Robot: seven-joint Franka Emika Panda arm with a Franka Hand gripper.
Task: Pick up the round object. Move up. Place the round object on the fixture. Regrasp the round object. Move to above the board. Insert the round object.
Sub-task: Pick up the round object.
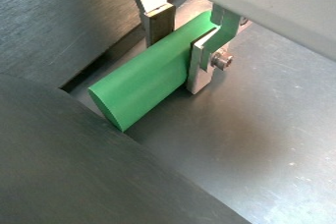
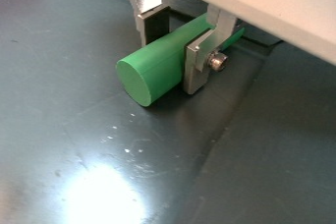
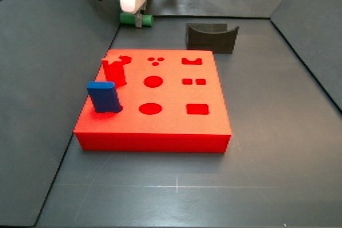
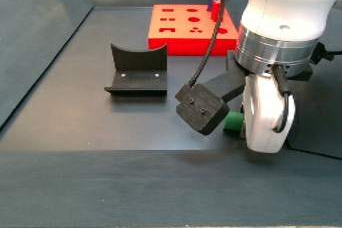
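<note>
The round object, a green peg (image 2: 157, 61), lies on its side on the dark floor; it also shows in a wrist view (image 1: 138, 85) and in both side views (image 3: 143, 18) (image 4: 233, 124). My gripper (image 2: 175, 51) is down over it at the far end of the floor, one silver finger on each side, jaws shut on the peg near its middle; the gripper also shows in a wrist view (image 1: 179, 53) and a side view (image 3: 131, 10). The fixture (image 3: 211, 36) stands beside it, apart. The red board (image 3: 174, 97) lies farther off.
A blue block (image 3: 103, 96) and a red peg (image 3: 115, 70) stand in the board's holes. Dark walls enclose the floor (image 4: 80, 122). The fixture also shows in a side view (image 4: 136, 69), between the gripper and a wall.
</note>
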